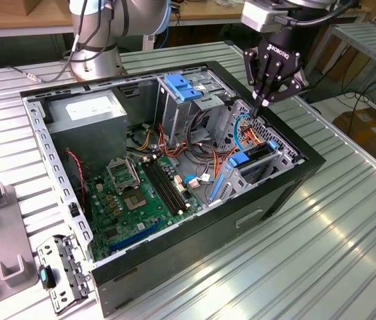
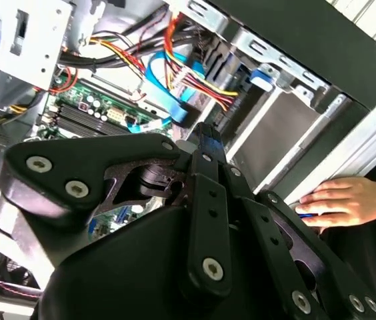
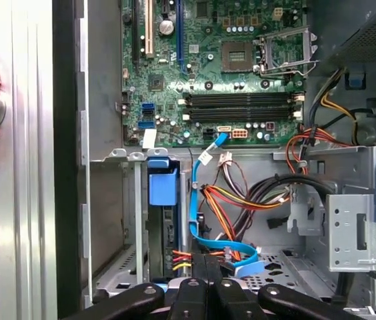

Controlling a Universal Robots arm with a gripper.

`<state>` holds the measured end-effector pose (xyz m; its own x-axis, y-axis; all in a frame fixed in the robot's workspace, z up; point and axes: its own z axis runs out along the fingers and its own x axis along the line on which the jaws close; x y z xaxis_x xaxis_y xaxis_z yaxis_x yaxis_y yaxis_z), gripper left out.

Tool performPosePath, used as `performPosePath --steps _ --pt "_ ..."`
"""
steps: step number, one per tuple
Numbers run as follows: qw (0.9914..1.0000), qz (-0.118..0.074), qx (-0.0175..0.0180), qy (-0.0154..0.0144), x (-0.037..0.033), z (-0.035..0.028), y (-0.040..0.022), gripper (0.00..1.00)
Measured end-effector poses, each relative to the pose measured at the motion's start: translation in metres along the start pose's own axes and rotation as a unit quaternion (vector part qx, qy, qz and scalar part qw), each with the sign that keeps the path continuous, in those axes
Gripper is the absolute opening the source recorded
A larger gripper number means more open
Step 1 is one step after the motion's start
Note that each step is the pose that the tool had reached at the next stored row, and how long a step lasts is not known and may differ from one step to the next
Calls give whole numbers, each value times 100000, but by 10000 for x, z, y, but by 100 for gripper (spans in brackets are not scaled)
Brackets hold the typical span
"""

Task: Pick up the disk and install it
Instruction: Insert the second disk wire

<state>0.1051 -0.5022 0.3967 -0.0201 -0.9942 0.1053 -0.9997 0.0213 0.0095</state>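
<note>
Above the computer case's point(image 1: 288, 183) far edge, beside the drive bay point(image 1: 258, 160), the claw point(image 1: 266, 101) hangs pinched closed and empty.

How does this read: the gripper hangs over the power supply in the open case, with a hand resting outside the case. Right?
Not quite. The exterior view shows the gripper over the drive cage at the view's right, not over the power supply at the opposite end. The case is open, and a hand does rest outside it.

Arm reaching downward, gripper point(image 1: 263, 101) vertical, jaws closed together
</note>
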Motion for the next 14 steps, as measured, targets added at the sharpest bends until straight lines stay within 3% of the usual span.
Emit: performPosePath --steps 2,5,6,7,8,9,10,12,14 --pt "99999 -2 -69 385 -61 -8 -7 11" --pt "99991 -10 -249 1322 -148 -15 -16 11" --pt "99985 -6 -271 1713 -156 -16 -18 11" --pt "99972 6 -267 2338 -161 -8 -19 11" --pt "99963 4 -261 2698 -166 -1 -21 11" --pt "99942 8 -250 3409 -185 18 -28 11" --pt "99930 16 -241 3739 -203 28 -35 11" --pt "99917 28 -236 4079 -231 30 -40 11" --pt "99909 28 -234 4248 -257 25 -41 24"
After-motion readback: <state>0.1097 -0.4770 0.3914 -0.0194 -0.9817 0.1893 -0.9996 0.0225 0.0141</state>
